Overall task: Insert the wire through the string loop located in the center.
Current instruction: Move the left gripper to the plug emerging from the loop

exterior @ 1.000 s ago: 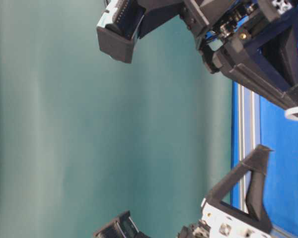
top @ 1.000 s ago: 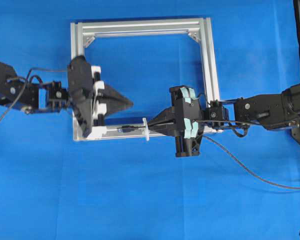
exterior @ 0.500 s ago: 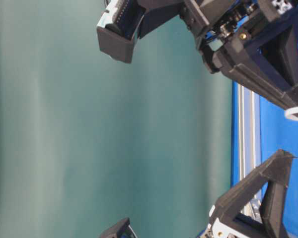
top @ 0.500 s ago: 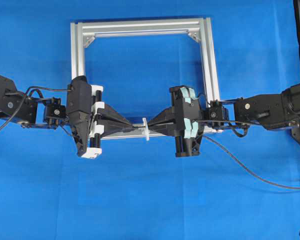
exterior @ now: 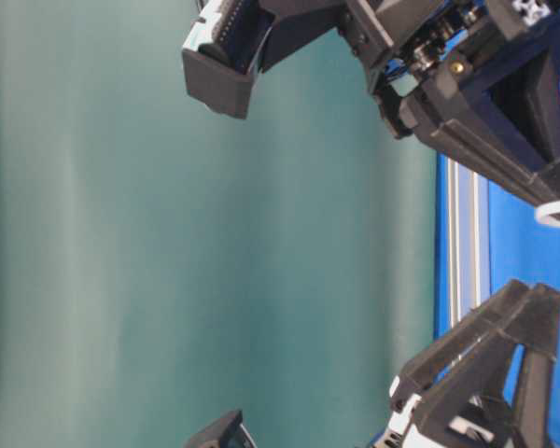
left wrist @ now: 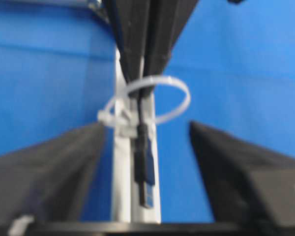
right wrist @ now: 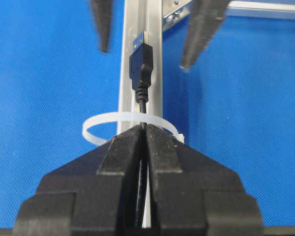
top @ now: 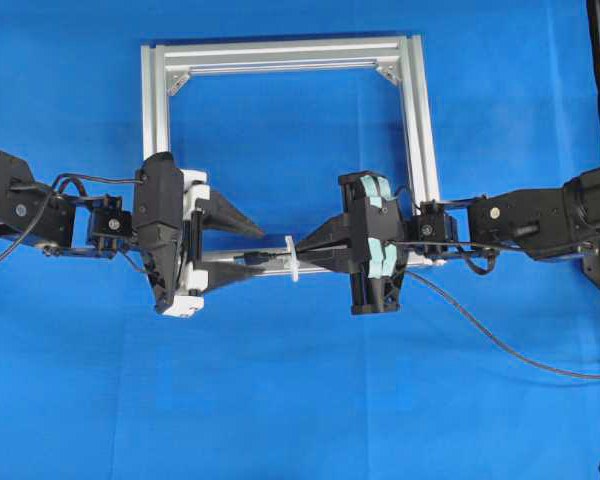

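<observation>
Hiding the wire [right wrist: 143, 105] behind the string loop [right wrist: 130, 125], the right gripper [right wrist: 145, 142] is pinching it; the left gripper [top: 248, 247] is gaping at 9 o'clock.

We see bright, even light from above on the blue cloth [top: 280, 400]; shadows under the arms stay short and soft; the aluminium frame [top: 280, 55] glints mildly; the left wrist view is blurred throughout; the right wrist view is sharp; the table-level view lies turned sideways.

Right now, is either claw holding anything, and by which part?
The right gripper pinches the wire just behind its plug, which pokes through the string loop. The left gripper stands open, holding nothing.
</observation>
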